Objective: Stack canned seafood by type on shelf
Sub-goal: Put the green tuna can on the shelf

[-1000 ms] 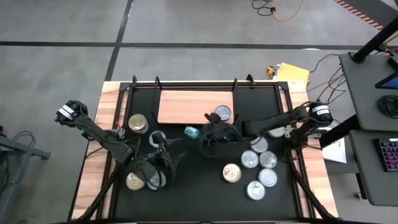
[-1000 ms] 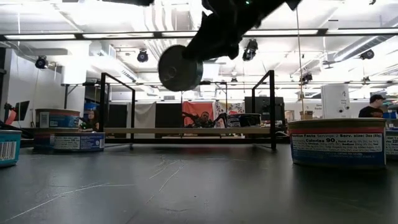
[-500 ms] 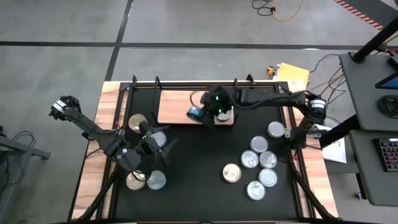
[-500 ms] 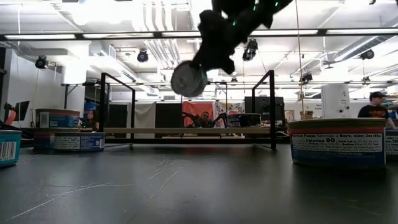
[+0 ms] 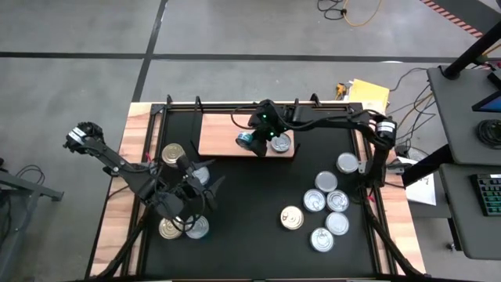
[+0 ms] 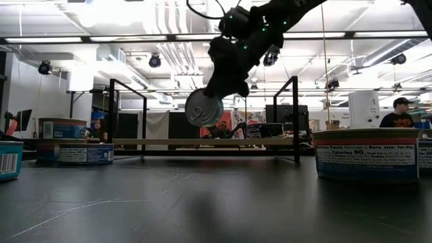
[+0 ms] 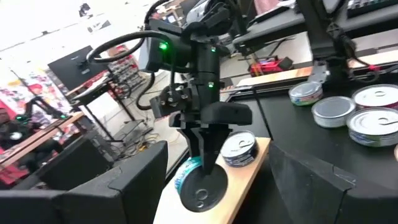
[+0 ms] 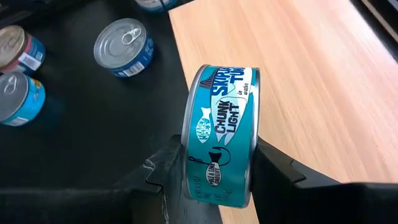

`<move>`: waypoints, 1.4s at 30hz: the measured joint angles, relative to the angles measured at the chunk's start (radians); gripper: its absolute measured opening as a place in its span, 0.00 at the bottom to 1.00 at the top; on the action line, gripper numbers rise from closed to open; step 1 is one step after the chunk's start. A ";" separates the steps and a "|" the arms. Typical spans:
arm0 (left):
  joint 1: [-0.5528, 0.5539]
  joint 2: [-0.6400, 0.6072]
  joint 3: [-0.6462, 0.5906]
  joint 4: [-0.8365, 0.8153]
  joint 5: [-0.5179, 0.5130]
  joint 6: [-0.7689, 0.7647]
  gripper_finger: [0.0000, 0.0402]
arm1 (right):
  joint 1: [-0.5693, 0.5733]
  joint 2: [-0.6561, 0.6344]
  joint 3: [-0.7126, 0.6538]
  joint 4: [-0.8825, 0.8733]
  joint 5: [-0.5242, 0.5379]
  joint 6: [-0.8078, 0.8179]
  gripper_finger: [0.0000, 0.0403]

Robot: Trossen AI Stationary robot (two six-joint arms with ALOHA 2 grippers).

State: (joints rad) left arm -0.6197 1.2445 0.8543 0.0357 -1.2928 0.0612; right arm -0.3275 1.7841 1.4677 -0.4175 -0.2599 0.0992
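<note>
The right gripper point(image 8: 214, 180) is clamping a teal-labelled round tin point(image 8: 221, 134) on edge above the light-brown wooden board point(image 8: 298, 81). The left gripper point(image 5: 190, 205), jaws wide and empty, hovers over silver-topped tins point(image 5: 197, 227) at the near left, partly hiding them.

The shelf point(image 5: 227, 135) lies at the table's far middle, one can point(image 5: 281, 143) on its right end. Seven cans point(image 5: 326, 205) cluster right; four cans point(image 5: 179, 192) sit left.

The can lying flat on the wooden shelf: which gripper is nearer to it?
Right. The right gripper hangs beside that can, gripping a teal can on edge; the left gripper is over the black table.
</note>
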 joint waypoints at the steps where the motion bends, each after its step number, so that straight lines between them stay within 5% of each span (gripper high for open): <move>1: 0.000 0.003 0.000 0.000 -0.005 0.000 0.66 | 0.000 0.006 0.000 0.000 -0.010 -0.017 0.33; 26: 0.000 0.009 0.000 0.002 -0.008 -0.039 0.66 | -0.002 0.062 0.001 0.041 -0.002 -0.048 0.33; 42: 0.000 0.009 0.000 0.001 -0.007 -0.048 0.66 | -0.006 0.081 0.002 0.063 0.062 -0.021 0.42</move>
State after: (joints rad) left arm -0.6197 1.2533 0.8543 0.0368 -1.2999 0.0128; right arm -0.3340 1.8648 1.4693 -0.3547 -0.1984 0.0778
